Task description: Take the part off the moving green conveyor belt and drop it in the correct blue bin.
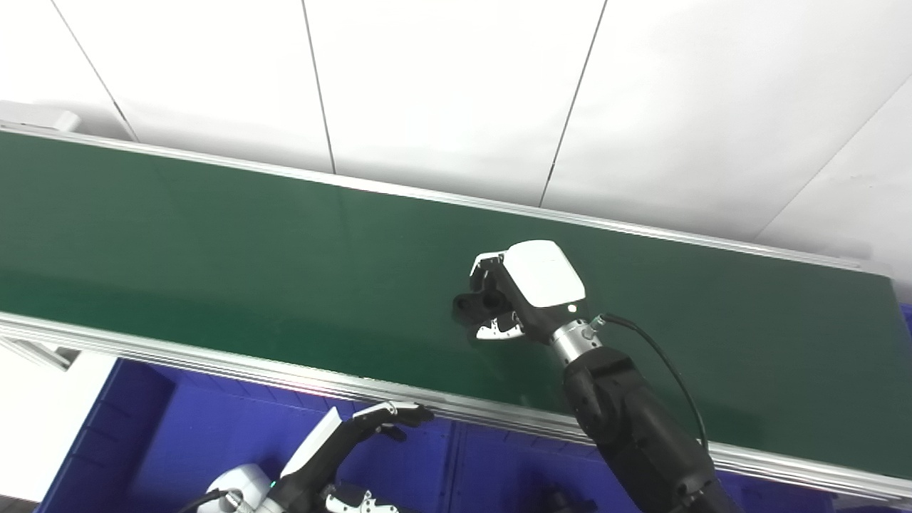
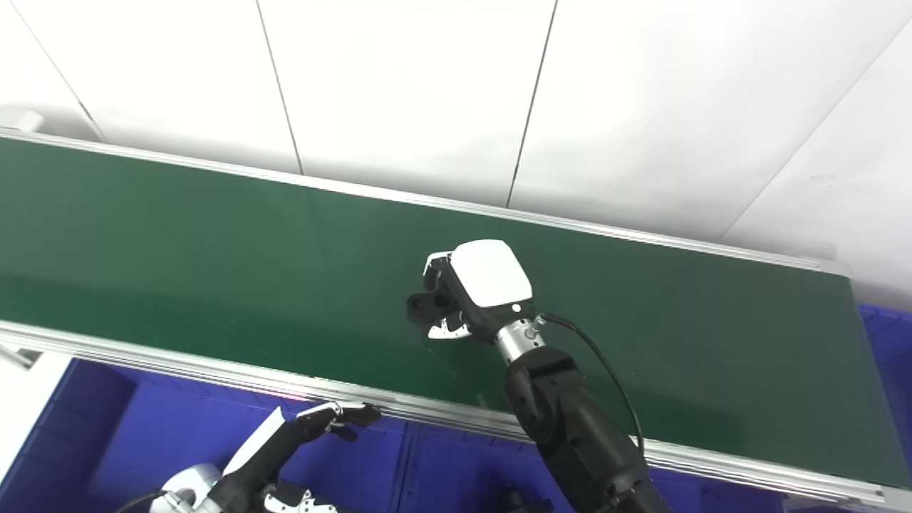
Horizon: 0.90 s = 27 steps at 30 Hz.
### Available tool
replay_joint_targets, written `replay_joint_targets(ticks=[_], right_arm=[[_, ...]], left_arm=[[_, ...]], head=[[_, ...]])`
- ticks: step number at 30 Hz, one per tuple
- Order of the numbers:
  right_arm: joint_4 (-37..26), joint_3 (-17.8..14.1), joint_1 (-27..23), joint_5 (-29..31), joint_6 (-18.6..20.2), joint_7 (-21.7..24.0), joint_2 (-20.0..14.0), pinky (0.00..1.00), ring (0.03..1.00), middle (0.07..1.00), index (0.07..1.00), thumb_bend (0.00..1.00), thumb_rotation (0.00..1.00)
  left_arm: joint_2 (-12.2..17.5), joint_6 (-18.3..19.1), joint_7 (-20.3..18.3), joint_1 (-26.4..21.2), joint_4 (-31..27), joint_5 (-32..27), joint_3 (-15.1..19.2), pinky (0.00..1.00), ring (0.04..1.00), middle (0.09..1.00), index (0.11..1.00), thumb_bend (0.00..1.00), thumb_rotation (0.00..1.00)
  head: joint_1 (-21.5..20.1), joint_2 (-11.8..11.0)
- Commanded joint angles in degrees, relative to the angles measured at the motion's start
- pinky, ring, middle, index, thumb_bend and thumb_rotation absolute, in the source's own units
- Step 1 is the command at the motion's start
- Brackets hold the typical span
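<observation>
The green conveyor belt (image 1: 214, 249) runs across the picture from left to right. My right hand (image 1: 516, 288), with its white back facing up, hovers over the middle of the belt. Its fingers are curled down around a small black part (image 1: 469, 306) that sticks out on the hand's left side. My left hand (image 1: 342, 445) is low at the bottom, below the belt's near rail and over a blue bin (image 1: 142, 434). It holds nothing and its fingers are stretched out. The part's underside is hidden.
Blue bins lie below the belt's near aluminium rail (image 1: 214, 360), with a dividing wall (image 1: 456, 463) between two of them. A dark object (image 1: 563, 499) shows at the bottom edge in the right bin. Another blue bin edge (image 2: 883, 342) sits at the far right. White wall panels stand behind.
</observation>
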Motion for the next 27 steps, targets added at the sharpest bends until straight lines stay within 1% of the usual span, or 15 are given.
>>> replay_joint_targets(ticks=[1,2,4,5,6,7,10,13,16,18,20,21,24,25,27], right_arm=[[1.00,1.11,0.66,-1.33,-1.44,0.57,-0.13,0.22,0.280,0.428,0.512,0.52,0.00],[1.02,1.17,0.71,-1.46,-1.46,0.22,-0.19,0.22,0.282,0.416,0.519,0.52,0.00],[1.12,1.36,0.82,-1.73,-1.60,-0.51,-0.37,0.20,0.264,0.465,0.492,0.53,0.00],[1.12,1.54,0.86,-1.87,-1.67,-0.67,-0.54,0.20,0.264,0.468,0.490,0.53,0.00],[1.05,1.74,0.88,-2.02,-1.73,-0.68,-0.75,0.20,0.262,0.434,0.504,0.52,0.00],[0.96,1.95,0.89,-2.21,-1.84,-0.80,-0.97,0.19,0.257,0.457,0.493,0.53,0.00],[0.99,2.10,1.15,-2.35,-2.83,-3.17,-1.22,0.17,0.229,0.470,0.487,0.53,0.00],[-0.32,2.03,1.52,-2.22,-3.28,-3.40,-1.54,0.19,0.257,0.474,0.488,0.53,0.00],[-4.53,1.25,2.28,-1.08,-3.34,-1.78,-1.94,0.24,0.304,0.434,0.509,0.52,0.00],[-7.77,0.42,2.97,-0.44,-2.76,-0.45,-1.96,0.27,0.326,0.448,0.503,0.53,0.00],[-11.28,-0.55,3.69,-0.26,-2.36,0.67,-1.90,0.30,0.352,0.426,0.527,0.52,0.00],[-12.84,-1.03,4.04,-0.25,-2.17,1.06,-1.81,0.29,0.343,0.416,0.527,0.52,0.00],[-16.77,-2.61,5.07,0.47,-2.14,2.15,-1.42,0.21,0.261,0.467,0.489,0.53,0.00],[-18.71,-3.29,5.68,1.06,-2.49,2.50,-1.38,0.20,0.253,0.468,0.488,0.53,0.00],[-21.43,-4.34,6.79,1.84,-3.04,3.12,-1.31,0.23,0.297,0.474,0.487,0.53,0.00]], left_arm=[[0.70,-1.99,-0.18,0.31,-1.29,-0.89,0.55,0.66,0.760,0.819,0.738,0.86,0.27],[0.76,-1.99,-0.09,0.26,-1.26,-0.82,0.49,0.66,0.760,0.819,0.738,0.86,0.27],[0.73,-1.99,0.09,0.28,-1.35,-0.50,0.52,0.67,0.758,0.818,0.737,0.87,0.29],[0.66,-1.99,0.16,0.29,-1.36,-0.52,0.55,0.67,0.757,0.817,0.737,0.87,0.29],[0.63,-1.99,0.28,0.28,-1.35,-0.49,0.54,0.66,0.755,0.816,0.735,0.87,0.29],[0.66,-1.99,0.36,0.25,-1.27,-0.48,0.51,0.66,0.753,0.815,0.735,0.87,0.29],[0.56,-1.99,-0.07,0.36,-1.31,-0.88,0.73,0.65,0.752,0.814,0.734,0.88,0.30],[0.44,-1.99,-0.51,0.50,-1.53,-1.06,0.85,0.66,0.758,0.819,0.737,0.88,0.29],[0.37,-1.99,-0.31,0.50,-1.42,-0.65,0.69,0.66,0.761,0.822,0.739,0.87,0.29],[0.40,-1.99,-0.24,0.53,-1.35,-0.55,0.58,0.66,0.760,0.821,0.738,0.87,0.29],[0.42,-1.99,-0.07,0.36,-1.27,-0.58,0.29,0.66,0.760,0.822,0.738,0.86,0.28],[0.38,-1.99,0.00,0.32,-1.28,-0.57,0.20,0.66,0.756,0.820,0.736,0.86,0.28],[0.25,-1.99,-0.11,0.31,-1.49,-0.65,0.20,0.66,0.758,0.821,0.733,0.86,0.26],[0.18,-1.99,-0.23,0.38,-1.64,-0.77,0.25,0.66,0.758,0.821,0.733,0.86,0.26],[0.10,-1.99,-0.26,0.44,-1.67,-0.87,0.27,0.66,0.759,0.821,0.733,0.86,0.26]], head=[[-0.26,0.17],[-0.16,-0.02],[-0.19,-0.21],[-0.24,-0.34],[-0.24,-0.34],[-0.34,-0.15],[-0.32,-0.38],[-0.09,-0.28],[0.21,-0.20],[0.28,-0.25],[0.36,-0.03],[0.52,0.39],[0.82,0.59],[0.89,0.93],[0.91,1.17]])
